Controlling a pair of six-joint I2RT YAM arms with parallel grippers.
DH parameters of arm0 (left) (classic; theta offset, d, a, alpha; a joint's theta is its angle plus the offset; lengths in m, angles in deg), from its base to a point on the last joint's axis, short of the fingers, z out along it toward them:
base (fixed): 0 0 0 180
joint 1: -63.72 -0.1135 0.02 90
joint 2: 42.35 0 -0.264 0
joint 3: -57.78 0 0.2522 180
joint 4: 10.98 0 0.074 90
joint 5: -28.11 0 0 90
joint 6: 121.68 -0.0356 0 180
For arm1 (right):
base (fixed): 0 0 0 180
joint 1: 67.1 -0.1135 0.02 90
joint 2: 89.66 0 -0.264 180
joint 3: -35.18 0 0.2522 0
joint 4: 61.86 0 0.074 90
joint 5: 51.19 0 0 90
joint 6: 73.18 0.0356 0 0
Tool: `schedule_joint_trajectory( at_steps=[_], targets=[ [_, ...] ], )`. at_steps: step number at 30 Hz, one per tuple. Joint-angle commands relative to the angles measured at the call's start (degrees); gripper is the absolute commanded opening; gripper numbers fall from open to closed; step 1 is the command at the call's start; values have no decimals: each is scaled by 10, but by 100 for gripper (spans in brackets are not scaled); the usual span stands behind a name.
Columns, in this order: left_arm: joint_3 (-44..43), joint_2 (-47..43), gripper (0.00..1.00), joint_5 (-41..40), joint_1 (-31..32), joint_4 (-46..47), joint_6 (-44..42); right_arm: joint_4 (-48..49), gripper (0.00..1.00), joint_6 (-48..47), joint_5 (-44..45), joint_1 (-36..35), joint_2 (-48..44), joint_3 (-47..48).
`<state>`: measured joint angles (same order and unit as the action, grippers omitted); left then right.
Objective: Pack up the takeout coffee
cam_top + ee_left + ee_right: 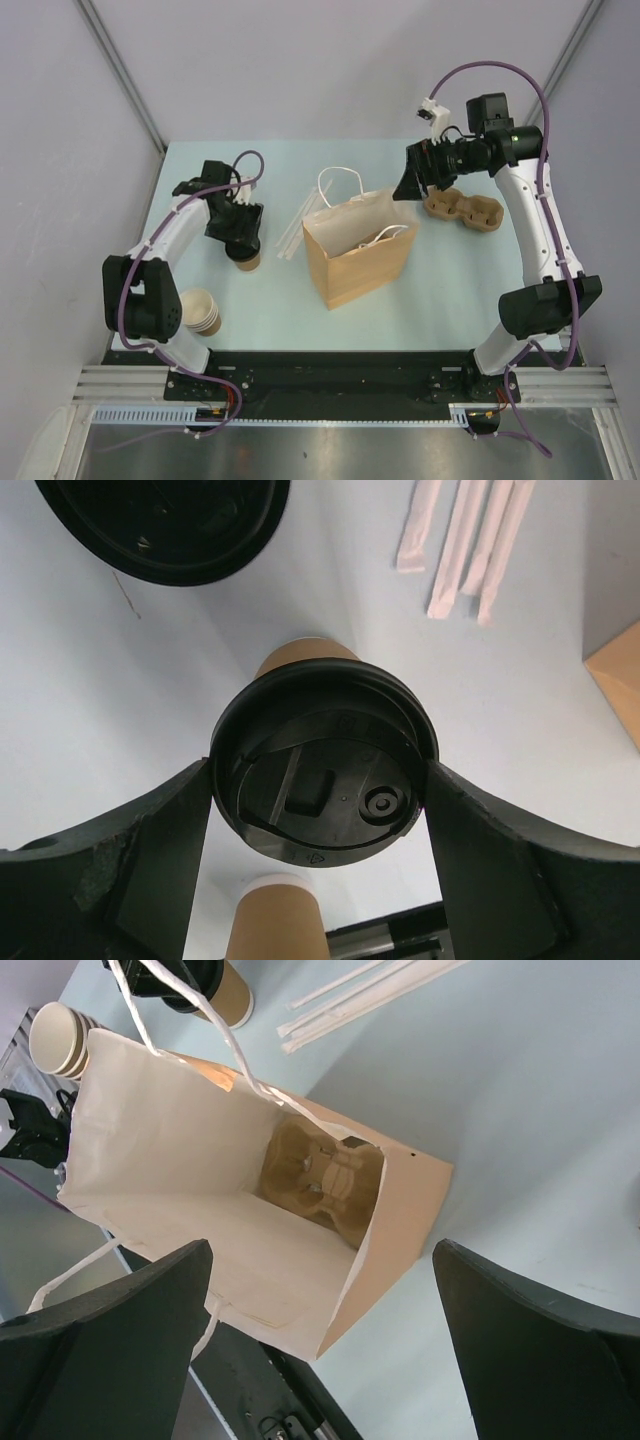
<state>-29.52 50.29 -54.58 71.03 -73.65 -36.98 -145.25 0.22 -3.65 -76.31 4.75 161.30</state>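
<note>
The takeout coffee (325, 770), a tan paper cup with a black lid, stands on the table left of the bag. My left gripper (320, 780) is over it, and its fingers (150, 860) rest against both sides of the lid. From above, the left gripper (240, 238) covers the takeout coffee (245, 262). The kraft paper bag (360, 262) stands open mid-table. Inside the bag (180, 1160) a moulded cup carrier (325, 1175) lies on the bottom. My right gripper (320, 1250) hangs open over the bag's right rim, holding nothing. Seen from above, the right gripper (412, 180) is by the bag's far right corner.
A spare black lid (160, 525) lies just beyond the cup. Wrapped straws (295, 225) sit between cup and bag. A stack of lidless cups (200, 312) stands near the left arm's base. A second cup carrier (463, 210) rests right of the bag.
</note>
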Motion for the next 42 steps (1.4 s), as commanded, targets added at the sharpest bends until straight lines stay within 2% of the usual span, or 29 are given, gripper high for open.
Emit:
schedule_joint_trajectory(
  at_steps=[1, 8, 12, 17, 18, 21, 42],
  targets=[
    [-23, -28, 49, 24, -2, -28, -53, -1, 99, -9, 2, -10, 4, 20],
    [-22, -13, 55, 33, 0, -16, -84, 3, 99, -1, 1, -19, 7, 20],
    [3, -20, 67, 40, 1, 9, -98, 5, 99, 2, 1, -20, 6, 19],
    [23, -32, 86, 37, 1, 32, -101, 4, 99, 1, 3, -22, 4, 16],
    [30, -33, 92, 38, 1, 35, -100, 4, 99, 2, 3, -21, 3, 16],
    [36, -39, 99, 34, 1, 43, -94, 5, 100, 3, 2, -23, 4, 17],
    [59, -76, 99, 17, -9, 66, -48, 6, 100, -1, -3, -17, -1, 11]
  ],
)
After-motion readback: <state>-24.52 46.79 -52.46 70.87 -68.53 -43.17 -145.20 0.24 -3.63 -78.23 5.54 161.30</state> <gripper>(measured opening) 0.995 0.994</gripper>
